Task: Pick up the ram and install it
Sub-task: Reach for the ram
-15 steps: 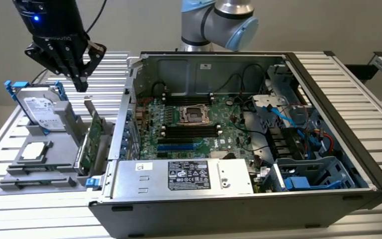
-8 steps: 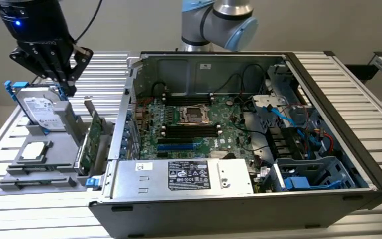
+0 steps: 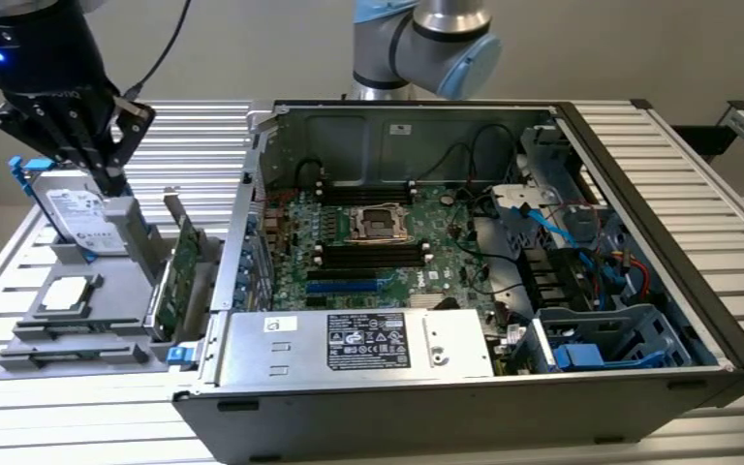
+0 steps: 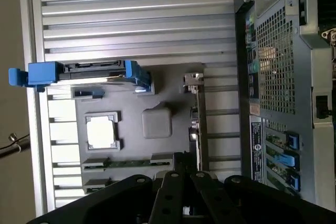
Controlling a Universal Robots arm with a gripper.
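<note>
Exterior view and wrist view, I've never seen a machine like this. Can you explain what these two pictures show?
It is a robot arm working beside an open computer case on a slatted metal table. The exterior view comes from a camera off the arm; the wrist view looks down from the arm's wrist. The black end effector hangs over a grey parts tray, shut and holding nothing. The tray holds a hard drive, a processor chip, a green expansion card and the ram, a thin green stick.
</note>
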